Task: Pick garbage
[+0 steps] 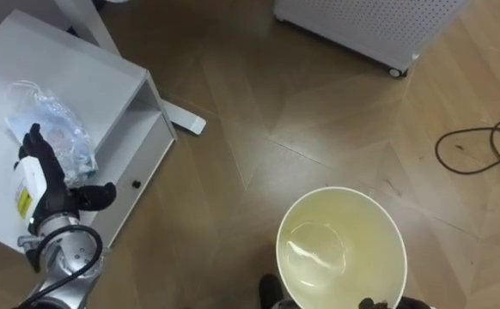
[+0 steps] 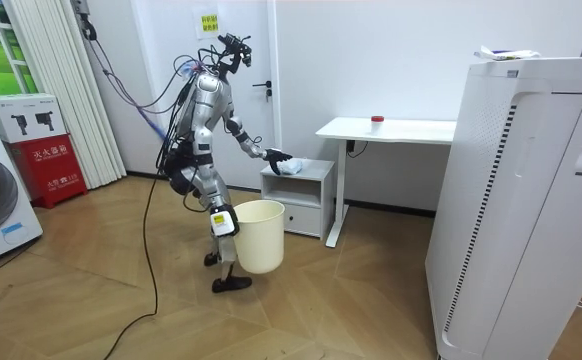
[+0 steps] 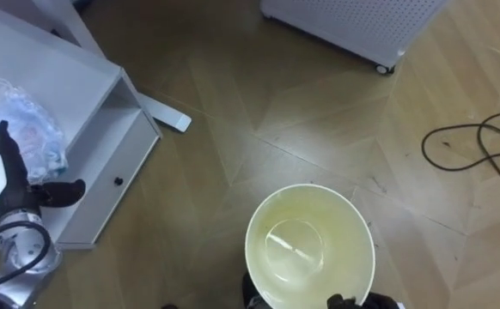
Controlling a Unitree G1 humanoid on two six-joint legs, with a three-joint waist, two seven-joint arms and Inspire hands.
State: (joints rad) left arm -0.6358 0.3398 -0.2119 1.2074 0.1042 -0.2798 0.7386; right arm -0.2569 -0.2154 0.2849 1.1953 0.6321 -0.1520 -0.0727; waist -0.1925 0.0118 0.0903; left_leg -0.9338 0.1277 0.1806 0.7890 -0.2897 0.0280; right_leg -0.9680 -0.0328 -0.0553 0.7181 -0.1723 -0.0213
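The pale yellow bin (image 1: 384, 233) sits at the lower centre of the eye views, mouth up. A faint shiny crease lies on its bottom; whether that is a film or a liner I cannot tell. In the room view it hangs beside the robot's leg, in front of the white cabinet (image 1: 91, 77).

The garbage is a crumpled clear plastic bag (image 1: 51, 120) with a bluish tint. It lies on the cabinet top at the left edge of the frame.

The left hand (image 1: 45, 182) reaches onto the cabinet top at the bag. Its fingers are straight and point up-frame, its thumb is spread to the right, and its fingertips overlap the bag's middle without gripping it. The right hand (image 1: 379, 304) shows at the bottom edge, dark fingers hooked over the bin's rim, carrying it.
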